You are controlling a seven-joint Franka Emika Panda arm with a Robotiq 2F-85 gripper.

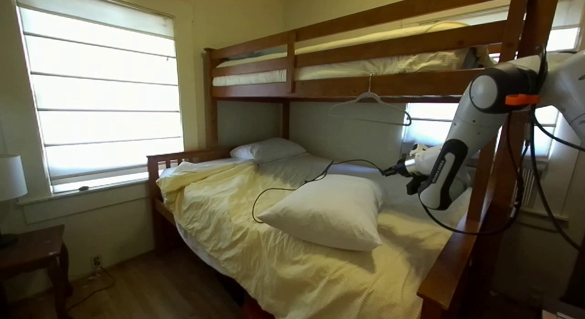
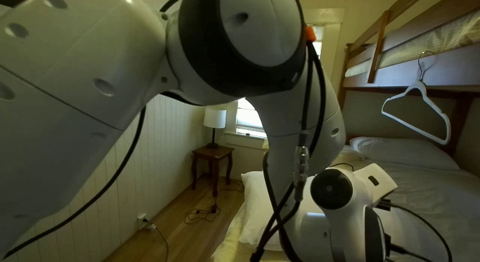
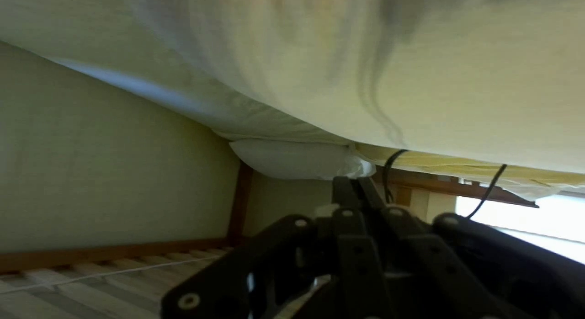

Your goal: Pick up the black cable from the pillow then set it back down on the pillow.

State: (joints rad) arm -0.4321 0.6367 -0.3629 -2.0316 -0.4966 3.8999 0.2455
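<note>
While clamped on the black cable, holding it up in the claw beside the pillow, above the bed. From that grip, arching to the pillow's edge, trailing along it, then looping out beside the pointed corner over yellow bedding.

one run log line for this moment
gripper: shut on black cable | slack: arcs toward pillow | pillow contact: unclear | set-down: not yet done
</note>
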